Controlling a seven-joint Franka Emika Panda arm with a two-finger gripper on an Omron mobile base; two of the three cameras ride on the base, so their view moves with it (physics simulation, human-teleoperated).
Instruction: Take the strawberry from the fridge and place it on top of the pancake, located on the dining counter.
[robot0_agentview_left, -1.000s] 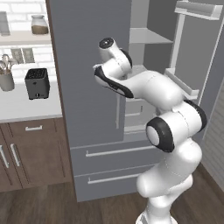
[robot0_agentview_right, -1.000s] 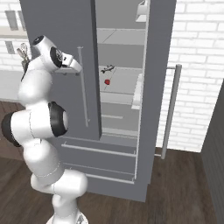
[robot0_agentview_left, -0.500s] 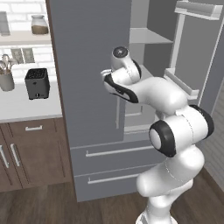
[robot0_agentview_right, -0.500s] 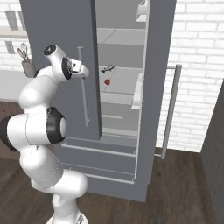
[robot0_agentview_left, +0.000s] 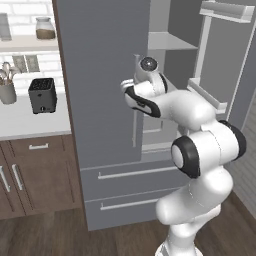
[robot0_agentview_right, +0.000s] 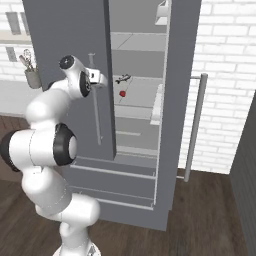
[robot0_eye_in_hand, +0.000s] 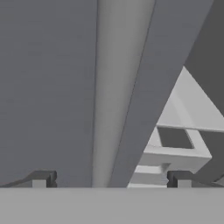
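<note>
Fridge (robot0_agentview_left: 100, 100) stood matte grey in front of me, its left door closed and the right one swung wide, two drawers below. My gripper (robot0_eye_in_hand: 111, 179) was released, the jaws spread wide, with one dark fingertip (robot0_eye_in_hand: 41, 179) low at each side of the hand view. Between them I saw the long silver handle (robot0_eye_in_hand: 118, 87) of the closed door running up and away, close ahead of the tips; I could not tell whether anything touched it. From the right base view the hand (robot0_agentview_right: 97, 79) hung right against that handle, near its upper end, at the edge of the closed door.

Past the gripper, deeper in the open compartment, the strawberry (robot0_agentview_right: 122, 93) lay on a pale shelf (robot0_agentview_right: 137, 95): a tiny red dot, too small for me to make out its green cap. It sat well apart from the fingers, beyond the door edge and slightly lower than the hand. Just behind it, a small dark item (robot0_agentview_right: 122, 78) rested on the same shelf; I could not tell what it was.

Off to the gripper's other side, beyond the closed door, I saw a white counter (robot0_agentview_left: 25, 122) on brown cabinets, carrying a black toaster (robot0_agentview_left: 42, 95) and a utensil holder (robot0_agentview_left: 7, 91).
</note>
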